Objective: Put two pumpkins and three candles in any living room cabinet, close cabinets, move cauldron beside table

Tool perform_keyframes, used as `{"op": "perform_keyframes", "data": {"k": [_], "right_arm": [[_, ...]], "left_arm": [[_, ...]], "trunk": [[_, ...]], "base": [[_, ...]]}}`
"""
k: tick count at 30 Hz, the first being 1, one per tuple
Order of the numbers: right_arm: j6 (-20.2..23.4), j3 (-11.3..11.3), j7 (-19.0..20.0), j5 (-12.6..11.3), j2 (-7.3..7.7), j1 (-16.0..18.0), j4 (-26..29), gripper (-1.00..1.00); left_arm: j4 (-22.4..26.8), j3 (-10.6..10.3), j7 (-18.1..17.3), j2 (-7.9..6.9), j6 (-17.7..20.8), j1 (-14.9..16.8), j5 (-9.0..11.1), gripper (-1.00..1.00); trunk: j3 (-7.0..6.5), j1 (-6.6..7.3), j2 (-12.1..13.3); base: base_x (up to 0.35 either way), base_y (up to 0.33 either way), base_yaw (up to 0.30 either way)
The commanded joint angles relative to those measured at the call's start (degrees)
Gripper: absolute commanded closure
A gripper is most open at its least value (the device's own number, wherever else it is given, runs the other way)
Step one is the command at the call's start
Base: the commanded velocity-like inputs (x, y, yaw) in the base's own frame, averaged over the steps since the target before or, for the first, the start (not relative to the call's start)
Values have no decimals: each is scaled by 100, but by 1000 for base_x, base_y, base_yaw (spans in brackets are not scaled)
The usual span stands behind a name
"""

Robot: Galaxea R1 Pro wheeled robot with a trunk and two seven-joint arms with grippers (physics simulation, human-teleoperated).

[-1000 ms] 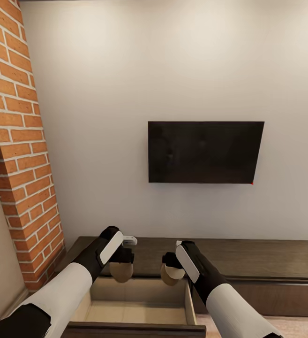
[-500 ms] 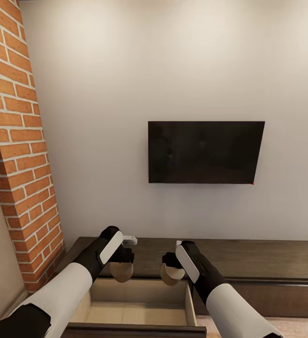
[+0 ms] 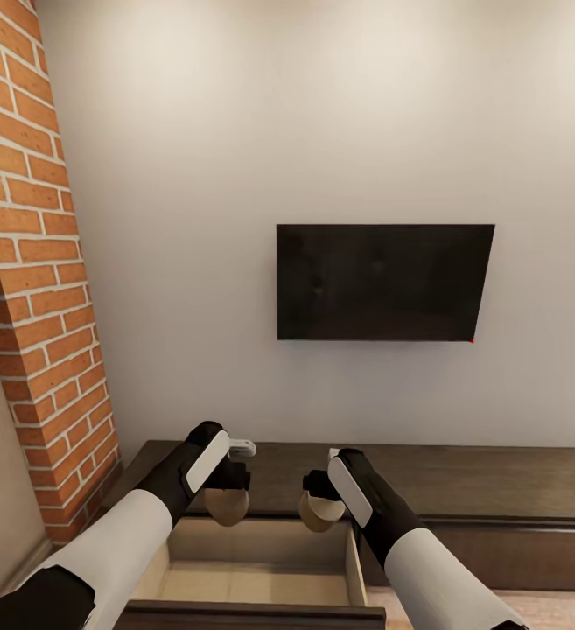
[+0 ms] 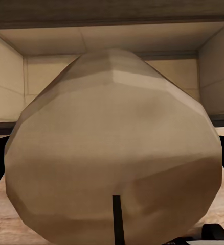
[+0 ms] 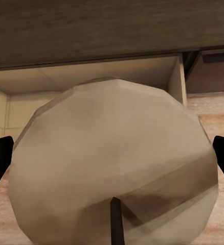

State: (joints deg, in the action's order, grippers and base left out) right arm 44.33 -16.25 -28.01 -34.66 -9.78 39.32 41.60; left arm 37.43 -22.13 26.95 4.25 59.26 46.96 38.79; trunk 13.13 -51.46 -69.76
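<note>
We hold two candles, one in each arm: the left gripper is clamped on a tan candle, and the right gripper grips a paler candle, both hanging over the front edge of the open drawer of the cabinet. In the left wrist view the tan candle looms close with the drawer's pale interior just beyond it, and the right wrist view shows the paler candle with the drawer's corner behind. We carry them side by side, near but apart, probably so both can go into the drawer together. We judge the next step to be a short reach forward and down before letting go, keeping clear of the drawer's walls. Above the cabinet a dark television hangs on the wall, with the brick column to our left.
</note>
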Motion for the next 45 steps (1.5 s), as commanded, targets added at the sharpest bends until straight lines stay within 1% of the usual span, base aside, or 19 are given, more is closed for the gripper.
{"op": "perform_keyframes", "data": {"k": [1,34,45], "right_arm": [[5,-18,-56,-59,3,6,6,100],[5,-18,-54,-59,9,6,8,100],[5,-18,-48,-59,10,6,7,100]], "left_arm": [[4,-19,56,-3,8,6,58,100],[-50,-28,48,2,-2,6,58,100],[-53,-28,48,5,-60,6,58,100]], "trunk": [[26,-23,-47],[619,-748,-1371],[816,-989,-1812]], "base": [[0,0,0],[0,0,0],[0,0,0]]}}
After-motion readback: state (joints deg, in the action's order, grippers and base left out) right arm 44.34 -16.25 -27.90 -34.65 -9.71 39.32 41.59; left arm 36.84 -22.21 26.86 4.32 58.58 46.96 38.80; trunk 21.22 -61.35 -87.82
